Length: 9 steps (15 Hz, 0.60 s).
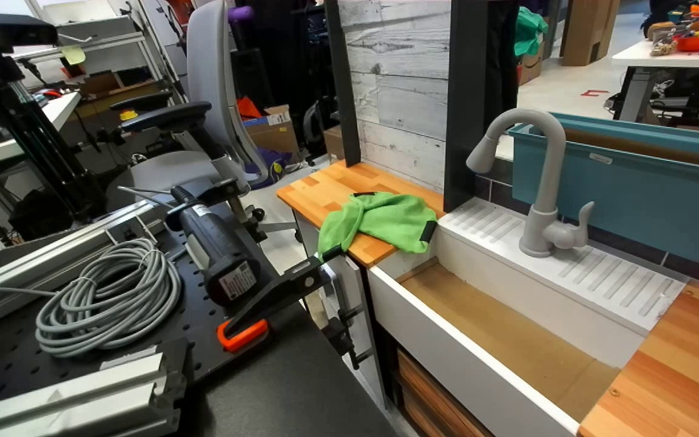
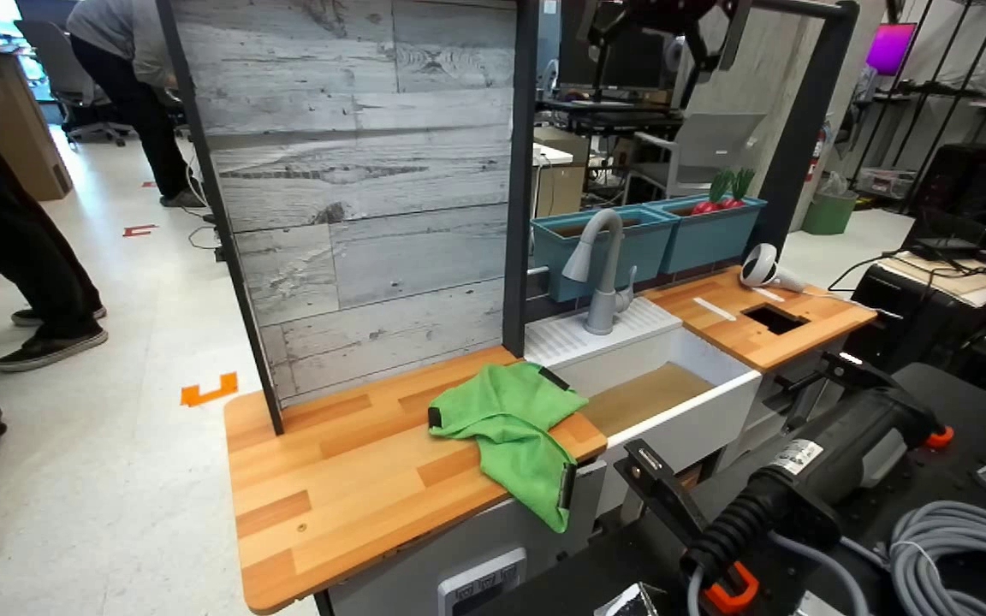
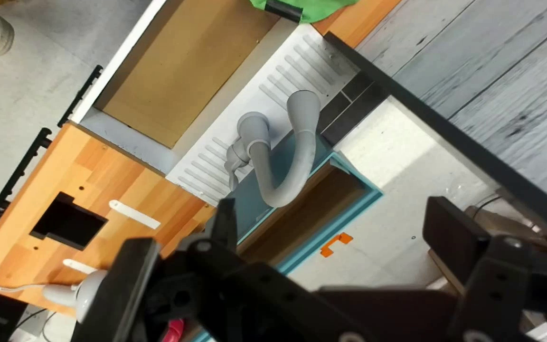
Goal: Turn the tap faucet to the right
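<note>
The grey tap faucet (image 1: 553,164) stands upright on the white ribbed ledge (image 1: 489,221) behind the sink. It also shows in an exterior view (image 2: 606,282). Its arched spout points toward the wood-plank panel, along the ledge rather than over the basin. Its side lever (image 1: 580,227) is on the side away from the panel. In the wrist view the faucet (image 3: 306,152) is seen from above, ahead of the fingers. My gripper (image 3: 330,209) is open and empty, away from the faucet. In an exterior view the gripper (image 2: 668,34) hangs high above the planters, partly cut off.
Teal planters (image 1: 628,188) stand right behind the faucet. The plank panel (image 2: 373,188) and its dark post (image 2: 520,171) rise beside it. A green cloth (image 1: 380,221) lies on the wooden counter left of the sink. A white controller (image 2: 760,265) lies on the far counter.
</note>
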### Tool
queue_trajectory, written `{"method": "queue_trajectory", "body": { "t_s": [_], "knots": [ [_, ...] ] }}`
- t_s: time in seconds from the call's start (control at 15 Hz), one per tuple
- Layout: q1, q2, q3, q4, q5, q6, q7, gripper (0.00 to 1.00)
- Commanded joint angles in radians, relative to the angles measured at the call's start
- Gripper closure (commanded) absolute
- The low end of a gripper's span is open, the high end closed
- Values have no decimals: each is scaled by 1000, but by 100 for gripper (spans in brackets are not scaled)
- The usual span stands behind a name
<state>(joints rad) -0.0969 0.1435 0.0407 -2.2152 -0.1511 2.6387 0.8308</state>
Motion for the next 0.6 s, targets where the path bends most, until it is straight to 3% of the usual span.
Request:
{"method": "queue_trajectory", "body": {
  "t_s": [0.0, 0.53],
  "knots": [
    [49, 142, -83, 75, 19, 83, 35, 0],
    [102, 376, -141, 235, 180, 109, 19, 0]
  ]
}}
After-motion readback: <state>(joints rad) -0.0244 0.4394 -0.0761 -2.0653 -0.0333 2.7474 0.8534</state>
